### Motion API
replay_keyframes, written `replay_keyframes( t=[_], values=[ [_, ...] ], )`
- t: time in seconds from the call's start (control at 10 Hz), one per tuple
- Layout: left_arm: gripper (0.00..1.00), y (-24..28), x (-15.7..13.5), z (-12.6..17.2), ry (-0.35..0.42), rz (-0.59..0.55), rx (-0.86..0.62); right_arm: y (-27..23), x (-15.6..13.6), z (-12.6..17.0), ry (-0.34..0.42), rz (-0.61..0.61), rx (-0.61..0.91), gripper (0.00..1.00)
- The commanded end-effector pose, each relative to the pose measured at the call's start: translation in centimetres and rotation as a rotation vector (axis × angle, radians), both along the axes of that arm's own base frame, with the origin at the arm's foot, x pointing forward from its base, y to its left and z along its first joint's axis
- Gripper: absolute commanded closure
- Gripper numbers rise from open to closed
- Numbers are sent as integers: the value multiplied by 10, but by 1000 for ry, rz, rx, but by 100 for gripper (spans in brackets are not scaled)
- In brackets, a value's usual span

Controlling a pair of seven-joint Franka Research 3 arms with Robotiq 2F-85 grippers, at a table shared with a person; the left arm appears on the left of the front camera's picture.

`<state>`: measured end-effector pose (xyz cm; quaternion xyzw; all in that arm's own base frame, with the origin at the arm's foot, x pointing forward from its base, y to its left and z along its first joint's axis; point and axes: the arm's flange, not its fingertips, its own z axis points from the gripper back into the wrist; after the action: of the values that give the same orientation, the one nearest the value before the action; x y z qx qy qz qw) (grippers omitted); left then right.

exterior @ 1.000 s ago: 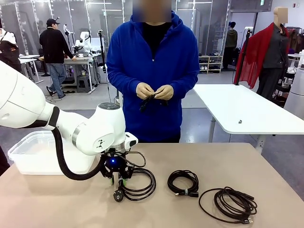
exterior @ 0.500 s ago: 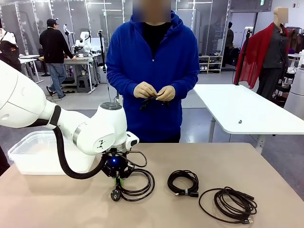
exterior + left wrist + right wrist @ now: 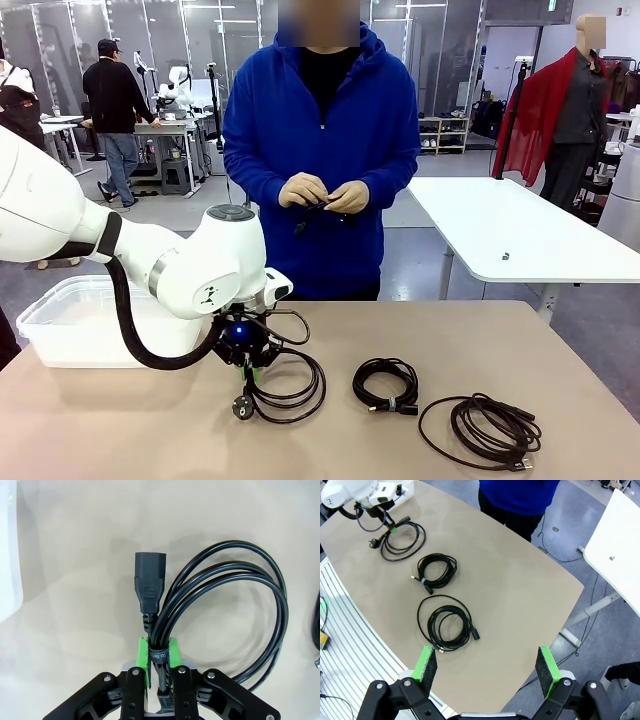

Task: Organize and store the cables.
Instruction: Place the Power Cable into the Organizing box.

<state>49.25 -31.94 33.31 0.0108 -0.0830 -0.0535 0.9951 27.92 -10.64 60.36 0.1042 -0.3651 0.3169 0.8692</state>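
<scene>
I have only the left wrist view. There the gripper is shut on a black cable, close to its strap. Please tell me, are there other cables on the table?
Observer: Yes, two. To the right of the held cable lies a small coil, and further right a larger, looser coil.
Operator: Where is the container for them?
Observer: A white bin stands at the table's left end, partly behind the left arm.
Operator: Is the other gripper busy?
Observer: No. The right gripper is open and empty, high above the table.
</scene>
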Motion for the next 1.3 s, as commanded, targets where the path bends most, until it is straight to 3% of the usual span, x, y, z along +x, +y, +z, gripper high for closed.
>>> replay_keyframes(
  t=[0.0, 0.8, 0.9, 1.2],
  values=[
    [100, 4, -8, 4, 20, -38, -14, -1, 0, -1, 1, 0, 2, 0],
    [100, -1, -5, 1, 2, -12, -1, -1, 0, -1, 1, 0, 2, 0],
    [82, -1, -6, -1, 7, -12, 1, -1, 0, -1, 1, 0, 2, 0],
    [82, 14, -20, 42, 17, -183, 50, -1, 0, -1, 1, 0, 2, 0]
  ],
)
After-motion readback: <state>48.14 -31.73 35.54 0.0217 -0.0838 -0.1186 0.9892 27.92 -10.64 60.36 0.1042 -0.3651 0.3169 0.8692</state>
